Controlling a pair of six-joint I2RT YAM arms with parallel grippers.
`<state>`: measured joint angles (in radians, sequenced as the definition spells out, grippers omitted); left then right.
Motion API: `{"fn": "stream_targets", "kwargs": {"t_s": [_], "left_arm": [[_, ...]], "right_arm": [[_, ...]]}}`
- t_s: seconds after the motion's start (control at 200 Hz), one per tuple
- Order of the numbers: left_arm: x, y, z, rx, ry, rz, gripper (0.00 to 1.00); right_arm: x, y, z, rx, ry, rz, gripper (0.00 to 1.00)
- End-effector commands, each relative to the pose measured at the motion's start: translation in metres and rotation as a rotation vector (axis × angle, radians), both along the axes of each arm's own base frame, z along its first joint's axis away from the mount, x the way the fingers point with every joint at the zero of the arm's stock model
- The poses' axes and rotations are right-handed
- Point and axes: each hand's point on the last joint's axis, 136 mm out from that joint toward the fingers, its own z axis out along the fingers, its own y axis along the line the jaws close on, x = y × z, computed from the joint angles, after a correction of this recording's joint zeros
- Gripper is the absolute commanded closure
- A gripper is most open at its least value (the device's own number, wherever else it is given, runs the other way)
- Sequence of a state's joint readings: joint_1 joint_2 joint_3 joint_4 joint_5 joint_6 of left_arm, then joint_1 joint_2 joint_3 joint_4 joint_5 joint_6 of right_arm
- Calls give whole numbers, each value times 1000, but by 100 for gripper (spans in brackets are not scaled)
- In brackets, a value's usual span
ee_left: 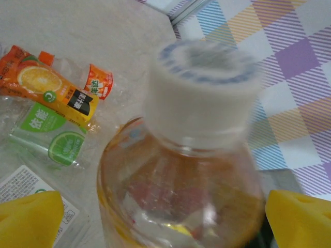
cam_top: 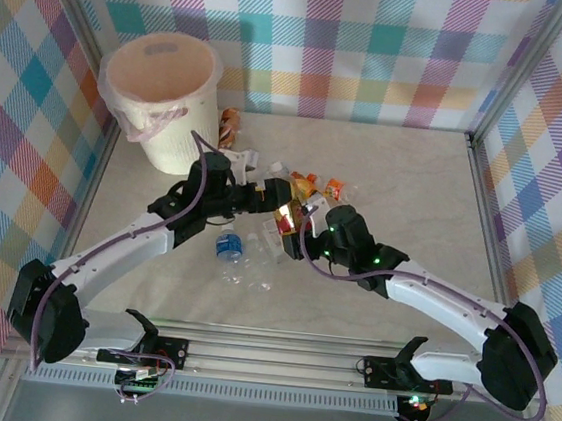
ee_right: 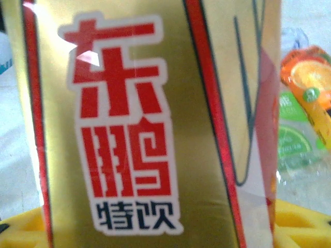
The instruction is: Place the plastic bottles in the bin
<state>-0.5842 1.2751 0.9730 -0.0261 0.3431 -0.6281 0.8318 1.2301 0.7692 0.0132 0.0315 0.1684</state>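
My right gripper (cam_top: 298, 217) (ee_right: 160, 227) is shut on a gold-labelled bottle (cam_top: 286, 214) (ee_right: 134, 124) with red characters, at mid-table among the plastic bottles. My left gripper (cam_top: 271, 191) (ee_left: 165, 219) meets it from the left and is open. The yellow fingertips (ee_left: 31, 217) stand wide on either side of the same bottle's white-capped end (ee_left: 201, 88), with gaps at both sides. An orange-labelled bottle (ee_left: 46, 85) (ee_right: 310, 77) and a green-labelled one (ee_left: 51, 137) (ee_right: 292, 139) lie crushed beside it. A blue-labelled bottle (cam_top: 229, 248) and clear ones (cam_top: 261, 261) lie nearer the arms. The cream bin (cam_top: 173, 139) stands at the back left.
Another orange bottle (cam_top: 230, 123) lies right of the bin, by the back wall. Checked walls enclose the table on three sides. Metal rails (cam_top: 474, 191) run along the right edge. Bare tabletop (cam_top: 414, 184) spreads to the right of the pile.
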Motion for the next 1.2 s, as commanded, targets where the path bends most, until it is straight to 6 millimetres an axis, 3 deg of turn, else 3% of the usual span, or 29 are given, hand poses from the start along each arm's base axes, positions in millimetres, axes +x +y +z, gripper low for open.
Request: {"fn": "stream_targets", "kwargs": {"t_s": [0.0,0.13,0.235,0.43,0.555,0.875,1.04,1.2], "left_arm": [[10,1,8,-13,1,74,0],[9,-7,0,-24,43,46,0],[6,-12,-8,-14,64,33,6],[5,-8,-7,-4,43,54,29],[5,-7,-3,-13,23,61,37],[22,3,5,18,-19,152,41],[32,22,6,111,-43,244,43],[37,39,15,183,-84,299,43]], "right_arm": [[3,17,31,37,-127,88,50],[9,25,38,26,-162,110,49],[12,32,43,33,-173,130,49],[12,43,48,78,-164,151,48],[10,46,54,113,-162,161,46],[12,43,54,106,-151,147,17],[13,42,57,91,-167,145,0],[10,40,69,97,-165,147,0]]}}
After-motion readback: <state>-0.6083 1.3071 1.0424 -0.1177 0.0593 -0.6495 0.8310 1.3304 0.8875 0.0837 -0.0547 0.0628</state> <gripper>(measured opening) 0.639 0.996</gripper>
